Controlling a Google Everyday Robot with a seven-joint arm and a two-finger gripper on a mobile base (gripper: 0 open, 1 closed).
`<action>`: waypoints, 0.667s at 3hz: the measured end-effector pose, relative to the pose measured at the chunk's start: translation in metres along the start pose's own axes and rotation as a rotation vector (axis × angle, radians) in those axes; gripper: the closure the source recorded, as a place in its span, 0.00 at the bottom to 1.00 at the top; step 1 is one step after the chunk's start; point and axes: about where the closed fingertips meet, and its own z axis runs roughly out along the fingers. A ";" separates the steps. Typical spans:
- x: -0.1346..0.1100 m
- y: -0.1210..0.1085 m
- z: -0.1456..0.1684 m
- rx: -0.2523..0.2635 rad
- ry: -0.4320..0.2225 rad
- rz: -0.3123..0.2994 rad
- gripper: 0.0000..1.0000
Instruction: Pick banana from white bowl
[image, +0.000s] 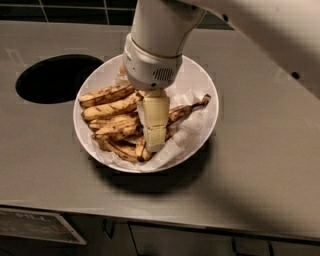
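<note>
The white bowl (206, 86) stands on the grey counter, lined with crumpled white paper. Several brown-spotted yellow bananas (107, 95) lie in it, mostly on its left half. One banana (186, 110) points its stem to the right. My gripper (155, 144) hangs straight down from the white wrist (152, 70) over the bowl's middle. Its cream tip hovers above the bananas, not yet touching the pile near the bowl's front. The wrist hides the back part of the bowl.
A dark round hole (57, 77) is cut into the counter (260, 165) just left of the bowl. The counter's front edge runs along the bottom, with cabinet fronts (180, 242) below. Dark tiles (65, 10) line the back wall.
</note>
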 end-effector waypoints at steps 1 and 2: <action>-0.003 0.000 0.007 -0.012 -0.002 0.000 0.03; -0.007 0.003 0.013 -0.027 -0.006 0.004 0.13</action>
